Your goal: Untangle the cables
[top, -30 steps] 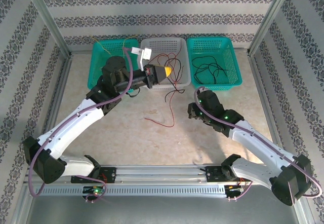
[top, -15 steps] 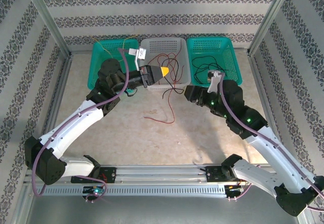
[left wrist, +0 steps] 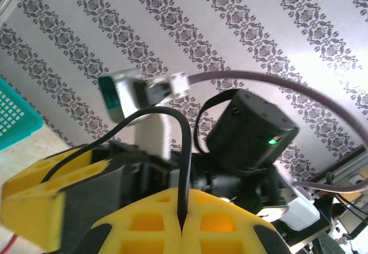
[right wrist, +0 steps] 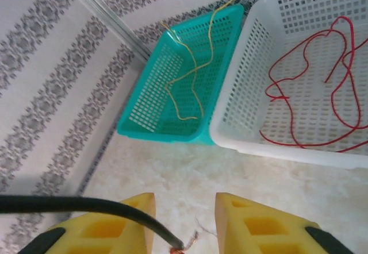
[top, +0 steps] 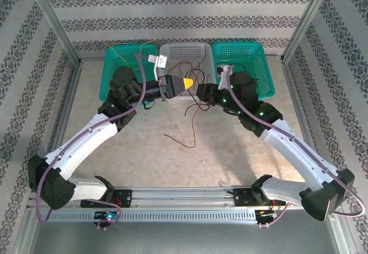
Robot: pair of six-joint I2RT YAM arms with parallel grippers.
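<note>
My left gripper [top: 188, 83] hovers in front of the white basket. In the left wrist view this gripper [left wrist: 183, 222] is shut on a thin black cable [left wrist: 185, 150] that rises from between its yellow fingers. Just to its right is my right gripper [top: 202, 93]. Seen from the right wrist, the right gripper [right wrist: 184, 202] stands open; the black cable [right wrist: 86, 205] crosses its left finger and ends in bare copper strands inside the gap, not pinched. A red cable [top: 198, 70] loops in the white basket and trails onto the table [top: 181, 139]. A yellow cable [right wrist: 192, 76] lies in the left teal basket.
Three baskets line the back wall: a teal basket [top: 112, 64] at left, the white basket [top: 184, 50] in the middle and a teal basket [top: 253, 53] at right. Metal frame posts stand at the back corners. The two wrists are close together.
My right arm swung up and left from the middle right of the table to just beside the left gripper. The left gripper shifted slightly and stayed shut.
</note>
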